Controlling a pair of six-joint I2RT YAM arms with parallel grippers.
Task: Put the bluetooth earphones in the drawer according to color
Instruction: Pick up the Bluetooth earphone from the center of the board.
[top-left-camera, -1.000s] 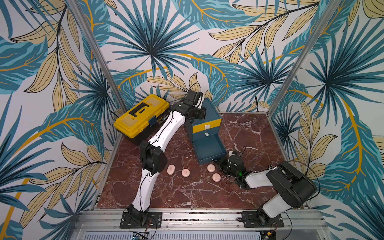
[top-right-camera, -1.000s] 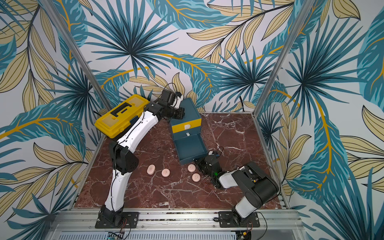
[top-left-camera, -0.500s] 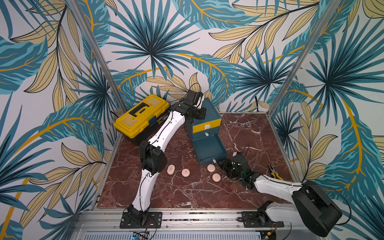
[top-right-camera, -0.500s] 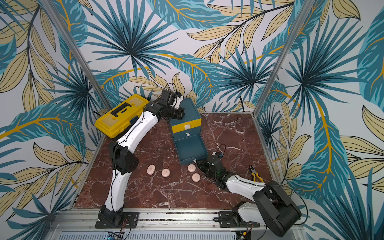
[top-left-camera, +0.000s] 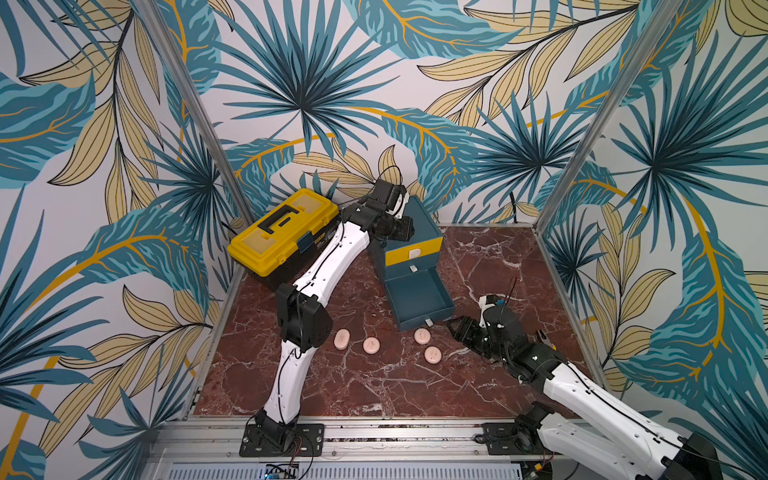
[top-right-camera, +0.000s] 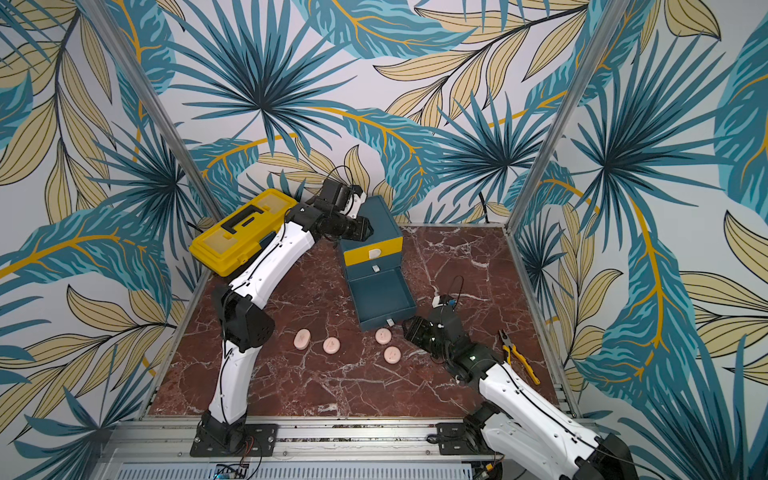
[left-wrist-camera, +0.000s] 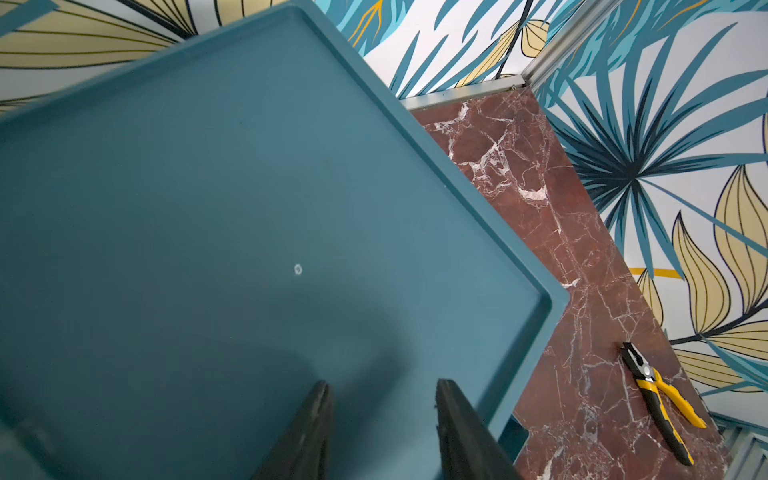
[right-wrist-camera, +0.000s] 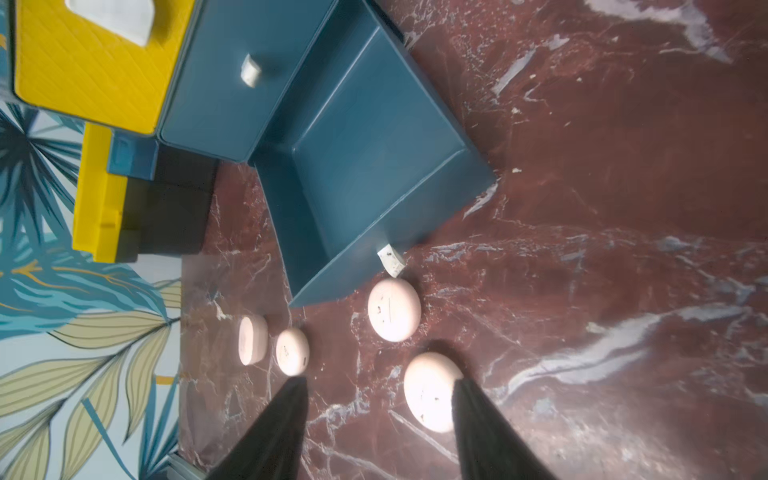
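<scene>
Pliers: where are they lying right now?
In a top view, the yellow-handled pliers lie flat on the marble table near its right edge, beside the right arm and apart from the open bottom drawer.

We see two arms. The left arm (top-left-camera: 330, 259), in the middle of the frame, has smooth white shells with tiny dark screw holes, chunky black joints and a thin black cable running along it. The right arm (top-left-camera: 577, 386), at the lower right, looks the same, with a small blue bit of wire on top. The left gripper (left-wrist-camera: 382, 415) and the right gripper (right-wrist-camera: 378, 415) have black pointed fingers.
</scene>
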